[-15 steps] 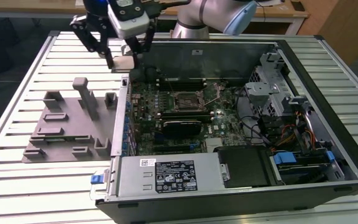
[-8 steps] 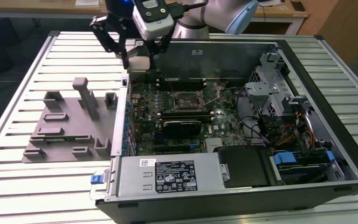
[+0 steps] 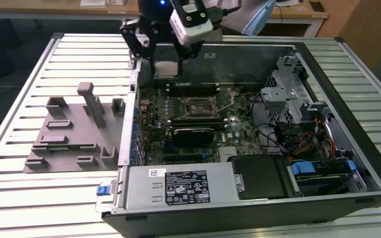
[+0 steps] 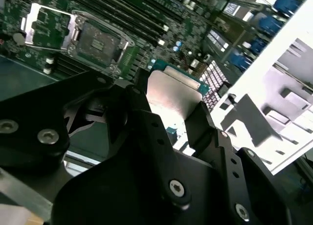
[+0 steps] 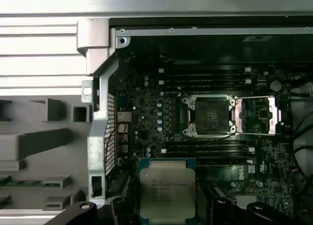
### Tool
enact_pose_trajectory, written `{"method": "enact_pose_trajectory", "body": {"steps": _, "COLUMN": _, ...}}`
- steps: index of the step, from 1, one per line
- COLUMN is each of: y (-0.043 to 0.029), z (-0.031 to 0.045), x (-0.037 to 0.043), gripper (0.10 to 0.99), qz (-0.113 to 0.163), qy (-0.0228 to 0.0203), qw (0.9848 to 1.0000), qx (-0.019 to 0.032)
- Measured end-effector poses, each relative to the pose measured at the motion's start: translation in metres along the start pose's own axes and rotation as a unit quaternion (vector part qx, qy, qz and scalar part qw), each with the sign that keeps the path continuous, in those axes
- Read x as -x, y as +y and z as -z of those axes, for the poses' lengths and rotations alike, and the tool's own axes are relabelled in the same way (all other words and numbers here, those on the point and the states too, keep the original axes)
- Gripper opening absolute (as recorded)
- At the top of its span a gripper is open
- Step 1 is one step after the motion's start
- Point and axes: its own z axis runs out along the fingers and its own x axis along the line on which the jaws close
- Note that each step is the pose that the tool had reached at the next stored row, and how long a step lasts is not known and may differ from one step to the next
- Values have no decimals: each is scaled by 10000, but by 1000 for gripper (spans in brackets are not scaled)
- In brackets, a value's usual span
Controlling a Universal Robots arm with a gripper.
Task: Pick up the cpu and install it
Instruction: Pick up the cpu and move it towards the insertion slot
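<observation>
Silver-topped cpu [image 5: 167, 188] sits pinched between the fingers of your gripper [image 5: 167, 213], over the motherboard [image 5: 146, 122]. You can see small print on its lid, too small to read

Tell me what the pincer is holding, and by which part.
The pincer grips the small flat square silver-topped cpu chip by two opposite edges.
</observation>
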Motion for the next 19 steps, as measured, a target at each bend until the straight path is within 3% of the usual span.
{"method": "enact_pose_trajectory", "body": {"steps": 10, "y": 6, "z": -115, "x": 451, "gripper": 545, "qz": -4, "qy": 88, "qw": 10000, "qx": -3}}
{"method": "enact_pose_trajectory", "body": {"steps": 19, "y": 8, "z": -262, "x": 780, "gripper": 545, "qz": -8, "qy": 166, "qw": 9999, "qx": -4}}
